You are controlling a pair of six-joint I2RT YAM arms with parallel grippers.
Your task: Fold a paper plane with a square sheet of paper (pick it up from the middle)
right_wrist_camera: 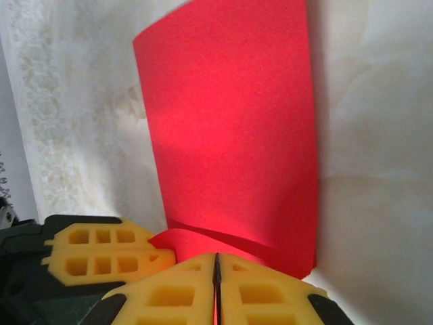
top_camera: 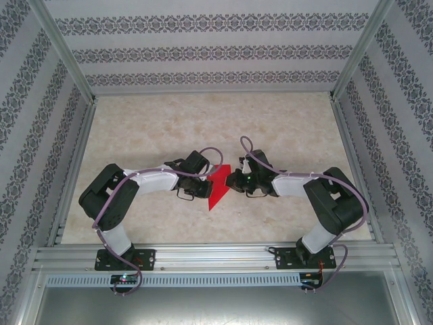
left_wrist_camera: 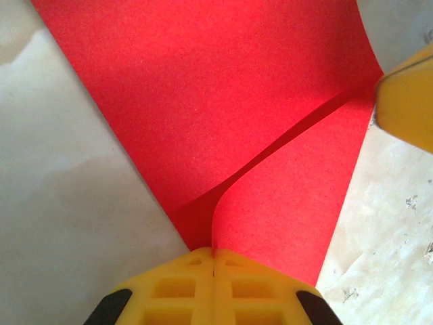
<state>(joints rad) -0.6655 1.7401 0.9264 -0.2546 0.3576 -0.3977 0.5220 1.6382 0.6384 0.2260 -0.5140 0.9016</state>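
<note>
The square sheet of paper [top_camera: 218, 187] is bright red and folded over itself, tapering to a point toward the near edge like a rough paper plane. It lies between both grippers at the middle of the table. My left gripper [top_camera: 204, 184] is shut on its left edge; in the left wrist view a curled flap of the paper [left_wrist_camera: 223, 115] runs straight into the closed yellow fingertips [left_wrist_camera: 214, 254]. My right gripper [top_camera: 233, 181] is shut on the opposite edge, and the paper [right_wrist_camera: 230, 122] rises from its closed tips [right_wrist_camera: 217, 258]. Each wrist view catches the other gripper's fingers [left_wrist_camera: 406, 101] [right_wrist_camera: 101, 254] close by.
The beige marbled table top [top_camera: 169, 128] lies open round the arms, walled by patterned panels and aluminium rails [top_camera: 216, 254] at the near edge. Both arms fold inward, their cables looping over them.
</note>
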